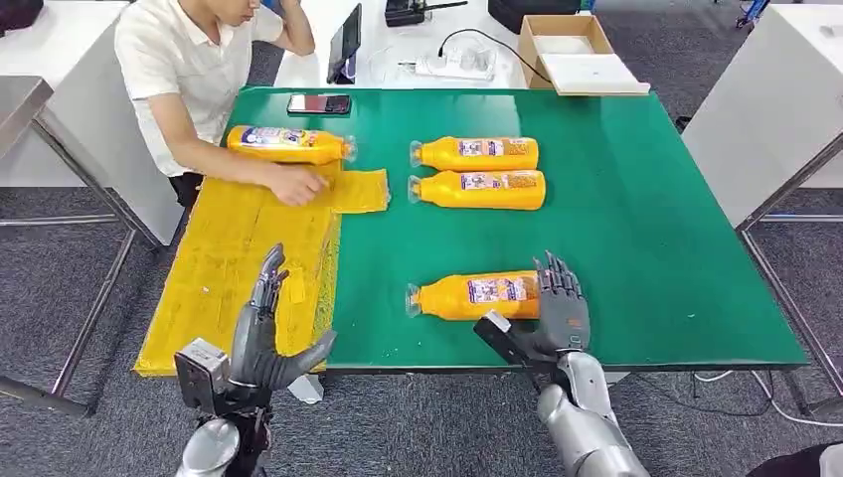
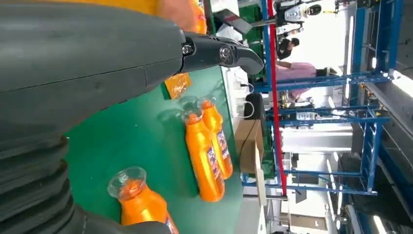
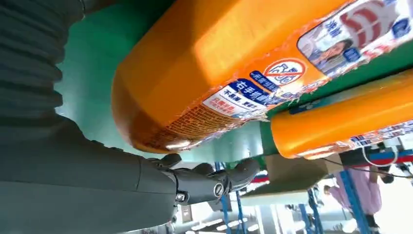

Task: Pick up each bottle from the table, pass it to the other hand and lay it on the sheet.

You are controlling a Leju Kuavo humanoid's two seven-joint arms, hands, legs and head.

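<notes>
Orange detergent bottle (image 1: pixel 475 295) is lying by right hand (image 1: pixel 557 313), fingers spread, gripping nothing yet; wrap mid-body w/ thumb under. Left hand (image 1: pixel 266 338) is waiting open, empty, over yellow sheet (image 1: pixel 224 268).

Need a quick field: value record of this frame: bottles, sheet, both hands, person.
bottles on green table: three orange, lying on their sides; nearest bottle, pair behind and
bottle on sheet: one, at the far end
sheet: yellow sheet on the table's left part
right hand: right hand at the nearest bottle's base, fingers spread; grip not confirmed
left hand: left hand empty, fingers apart, over the sheet's near end
person: person's hand resting on the sheet
</notes>
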